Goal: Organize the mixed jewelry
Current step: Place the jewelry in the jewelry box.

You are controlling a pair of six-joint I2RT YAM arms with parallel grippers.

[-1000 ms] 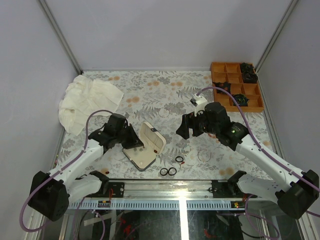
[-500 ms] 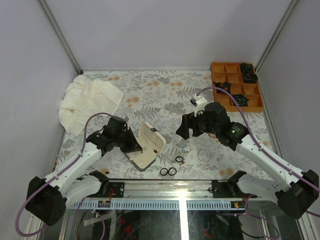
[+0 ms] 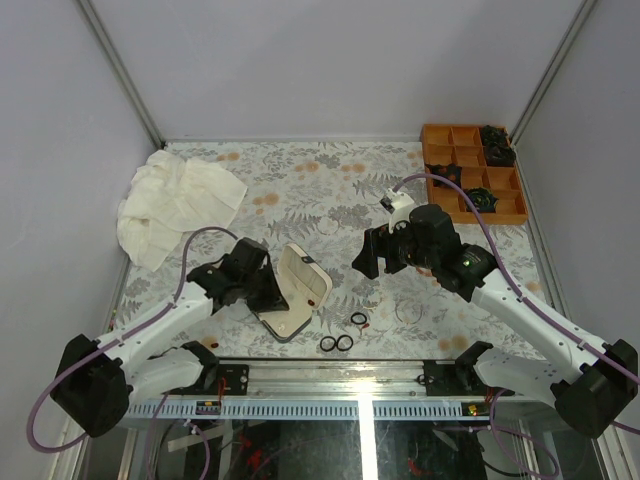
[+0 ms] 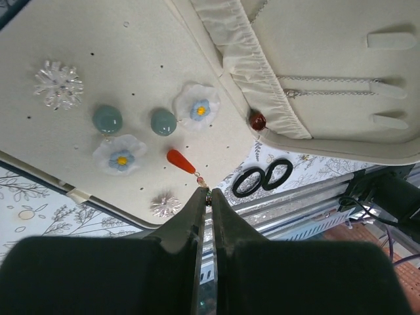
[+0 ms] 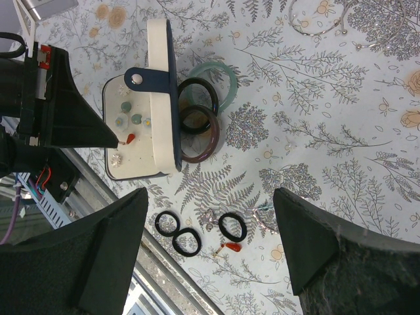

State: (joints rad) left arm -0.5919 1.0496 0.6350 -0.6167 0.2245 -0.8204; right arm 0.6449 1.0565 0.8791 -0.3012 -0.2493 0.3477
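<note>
1. Left gripper (image 4: 205,197): jaws closed, with no visible gap. The tips pinch the thin wire hook of a red drop earring (image 4: 178,159), which lies on the cream panel of the open case (image 3: 300,317).

2. Right gripper (image 5: 210,197): jaws spread wide and holding nothing. It hangs above the table (image 3: 300,190) at 3 o'clock from the case.

3. Case contents on the cream panel, seen from the left wrist:
- 2 clear crystal clusters (image 4: 59,85)
- 2 teal beads (image 4: 107,119)
- 2 white flowers with blue centres (image 4: 197,108)
- 1 red drop earring (the one gripped)
- 1 dark red bead (image 4: 257,121), at the fold by the pleated lining

4. Loose jewelry on the table:
- 3 black rings (image 5: 187,241), at 4 o'clock from the case near the front rail. Two are touching; the third lies apart.
- 1 second red drop (image 5: 230,248), just beside the lone ring.
- 3 bangles (image 5: 197,134), one green, one black and one dark brown, overlapping and touching the outer side of the case.
- 2 thin hoops (image 5: 315,26), at 12 to 1 o'clock in the right wrist view, both cut by the frame edge.

5. Other items: 1 orange tray (image 3: 440,131) at 1 o'clock on the table; 1 white cloth (image 3: 175,200) at 10 o'clock.
</note>
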